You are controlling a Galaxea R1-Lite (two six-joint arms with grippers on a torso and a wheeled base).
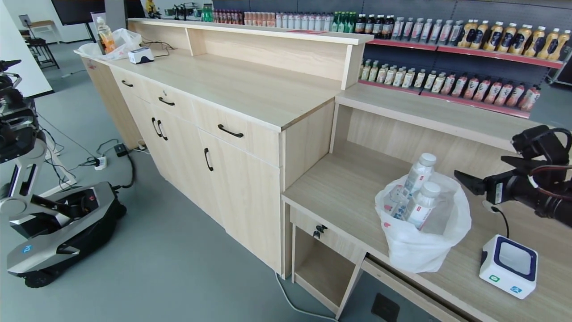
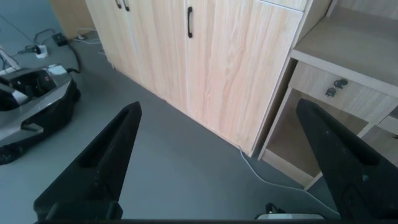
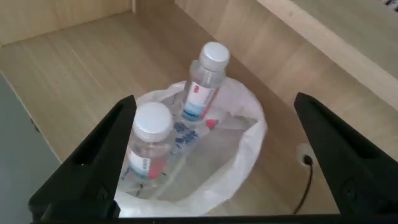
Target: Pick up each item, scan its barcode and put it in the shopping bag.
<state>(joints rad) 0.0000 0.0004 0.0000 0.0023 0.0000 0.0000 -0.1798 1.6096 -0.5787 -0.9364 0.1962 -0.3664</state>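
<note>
My open right claw [image 1: 467, 182] hangs to the right of the shopping bag [image 1: 424, 243], its mouth partly blocked by two standing bottles [image 1: 419, 175]. Bare counter [image 1: 339, 188] lies left; the scanner [image 1: 509, 266] stands right.

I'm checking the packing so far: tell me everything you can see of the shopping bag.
The shopping bag is thin, white, half-translucent plastic. It stands open on the low wooden counter, with its rim rolled outward and its walls crumpled. Inside, a white-capped bottle leans with its cap above the rim, and a second bottle sits lower beside it. The scanner rests nearby on the counter, apart from the bag.
</note>
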